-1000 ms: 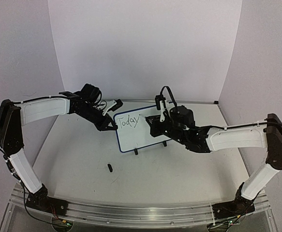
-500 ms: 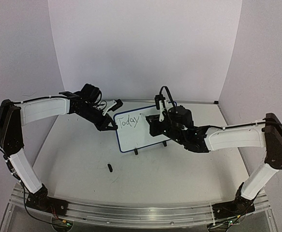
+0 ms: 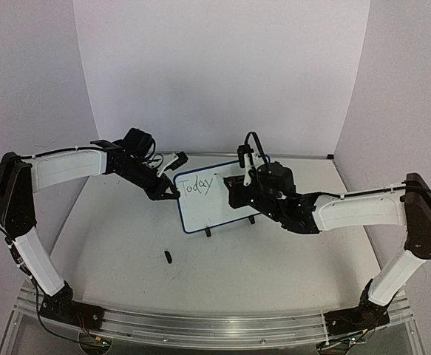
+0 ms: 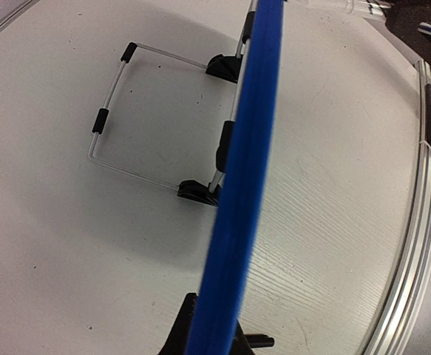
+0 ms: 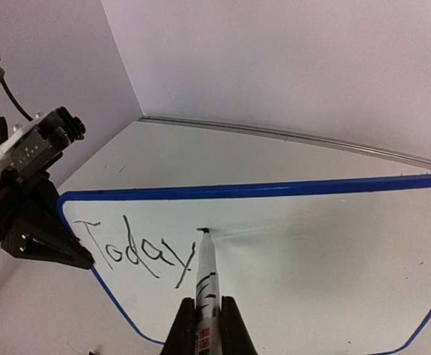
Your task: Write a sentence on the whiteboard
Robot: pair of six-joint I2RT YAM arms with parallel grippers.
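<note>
Right hand (image 5: 204, 329) edged left, marker (image 5: 206, 277) touching glossy whiteboard (image 5: 311, 251).

Top cam high, far, looking down; wrists close: left edge-on to shared whiteboard (image 3: 215, 211), right facing it

White table (image 3: 112, 244): whiteboard (image 3: 204, 211) standing, small black object (image 3: 168, 257) lying.
</note>
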